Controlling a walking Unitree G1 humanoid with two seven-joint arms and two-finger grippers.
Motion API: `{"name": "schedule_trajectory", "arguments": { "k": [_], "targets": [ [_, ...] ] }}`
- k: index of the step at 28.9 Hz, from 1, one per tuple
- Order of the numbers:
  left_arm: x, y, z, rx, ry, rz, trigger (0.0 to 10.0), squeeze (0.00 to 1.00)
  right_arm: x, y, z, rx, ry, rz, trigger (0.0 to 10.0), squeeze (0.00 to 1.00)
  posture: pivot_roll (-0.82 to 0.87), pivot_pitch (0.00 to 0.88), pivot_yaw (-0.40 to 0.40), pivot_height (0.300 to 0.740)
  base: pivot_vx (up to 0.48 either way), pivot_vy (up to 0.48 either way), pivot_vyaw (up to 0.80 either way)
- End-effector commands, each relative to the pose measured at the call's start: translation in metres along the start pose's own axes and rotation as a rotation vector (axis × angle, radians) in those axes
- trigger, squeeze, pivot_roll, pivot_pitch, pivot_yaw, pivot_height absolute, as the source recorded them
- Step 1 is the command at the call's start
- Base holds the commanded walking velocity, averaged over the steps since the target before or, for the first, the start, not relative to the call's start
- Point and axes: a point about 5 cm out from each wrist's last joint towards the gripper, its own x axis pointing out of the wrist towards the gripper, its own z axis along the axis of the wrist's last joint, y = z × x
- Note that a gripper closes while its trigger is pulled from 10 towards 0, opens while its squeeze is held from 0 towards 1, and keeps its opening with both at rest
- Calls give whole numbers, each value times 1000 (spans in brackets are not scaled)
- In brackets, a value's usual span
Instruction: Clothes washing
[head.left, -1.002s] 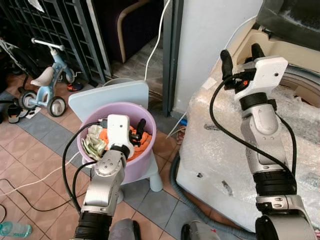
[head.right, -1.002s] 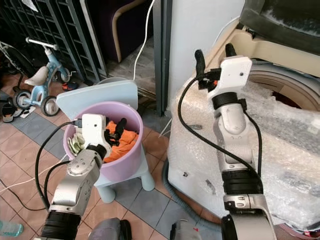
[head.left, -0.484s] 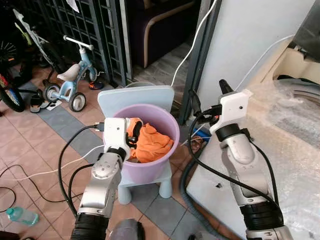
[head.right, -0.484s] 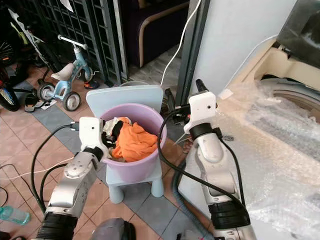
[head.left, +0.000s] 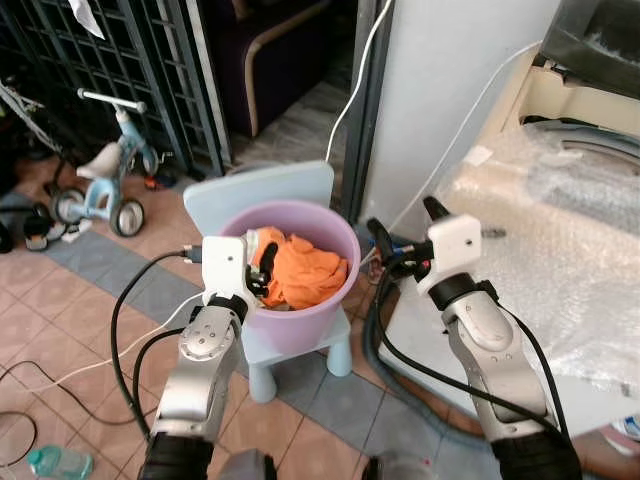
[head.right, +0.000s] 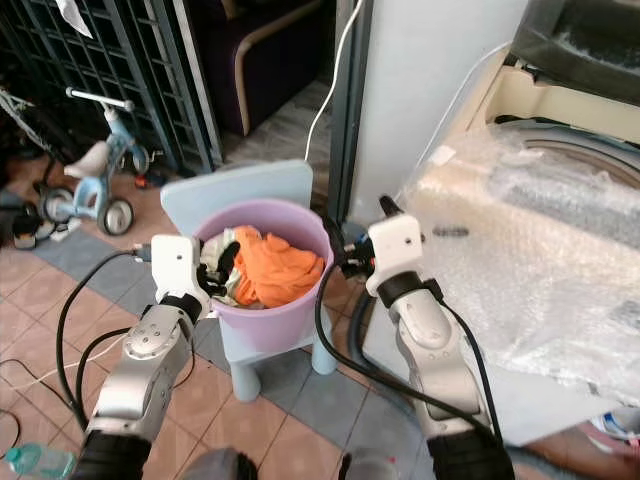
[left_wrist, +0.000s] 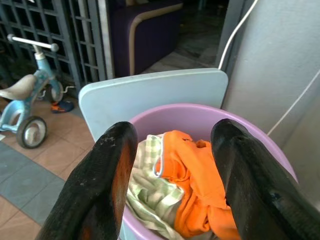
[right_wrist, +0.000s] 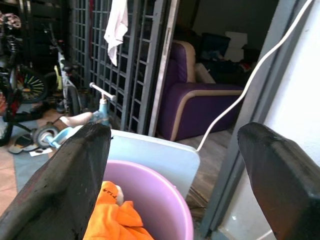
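The step in hand looks like picking laundry out of the purple tub (head.left: 300, 310), which stands on a pale blue child's chair (head.left: 262, 195). An orange garment (head.left: 305, 268) and a checked cloth (left_wrist: 150, 192) lie inside. The left gripper (head.left: 262, 268) hangs at the tub's near rim with jaws spread; the right gripper (head.left: 400, 240), jaws spread, is beside its right-hand rim. Next, one must dip in and pinch the orange garment, then carry it to the plastic-wrapped washing machine (head.left: 540, 220). No writing is legible.

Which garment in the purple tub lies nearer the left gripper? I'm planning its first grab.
The pale green checked cloth beside the left gripper, at the purple tub wall. The orange garment lies further across.
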Motion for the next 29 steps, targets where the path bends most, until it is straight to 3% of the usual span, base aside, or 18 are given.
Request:
{"name": "schedule_trajectory", "arguments": {
  "k": [1, 5, 11, 13, 16, 18, 19, 20, 23, 25, 26, 29],
  "targets": [
    [-2, -1, 2, 2, -3, 7, 10000, 0, -4, -8, -4, 0, 41, -26, 10000, 0, -81, 80, 65, 740, 0, 0, 0],
    [-3, 8, 1, 22, 3, 41, 10000, 0, -12, -13, -9, -10, 83, -22, 10000, 0, -81, 86, 74, 740, 0, 0, 0],
    [-5, 18, -1, 38, 13, 75, 10000, 0, -17, -33, -13, -13, 113, -133, 10000, 0, -81, 81, 76, 740, 0, 0, 0],
    [-6, 23, -4, 23, 30, 103, 10000, 0, -17, -46, -12, -80, 116, -258, 10000, 0, -77, 73, 72, 740, 0, 0, 0],
    [-8, 26, -7, 13, 49, 131, 10000, 0, -19, -51, -10, -141, 103, -313, 10000, 0, -71, 71, 68, 740, 0, 0, 0],
    [-10, 31, -8, -16, 62, 151, 10000, 0, -28, -51, -16, -87, 112, -351, 10000, 0, -67, 68, 67, 740, 0, 0, 0],
    [-12, 37, -8, -22, 54, 153, 10000, 0, -42, -52, -27, -2, 154, -427, 10000, 0, -71, 71, 71, 740, 0, 0, 0],
    [-14, 40, -9, -22, 56, 158, 10000, 0, -52, -50, -36, 57, 191, -472, 10000, 0, -75, 71, 71, 740, 0, 0, 0],
    [-18, 42, -15, 29, 58, 160, 10000, 0, -63, -38, -45, -17, 201, -392, 10000, 0, -82, 75, 69, 740, 0, 0, 0],
    [-19, 41, -16, 34, 61, 156, 10000, 0, -71, -35, -52, 30, 260, -411, 10000, 0, -85, 78, 64, 740, 0, 0, 0],
    [-19, 40, -15, 39, 57, 155, 10000, 0, -77, -29, -56, 127, 279, -391, 10000, 0, -83, 81, 62, 740, 0, 0, 0],
    [-18, 40, -15, 48, 50, 153, 10000, 0, -82, -19, -58, 48, 299, -361, 10000, 0, -84, 85, 60, 740, 0, 0, 0]
  ]
}}
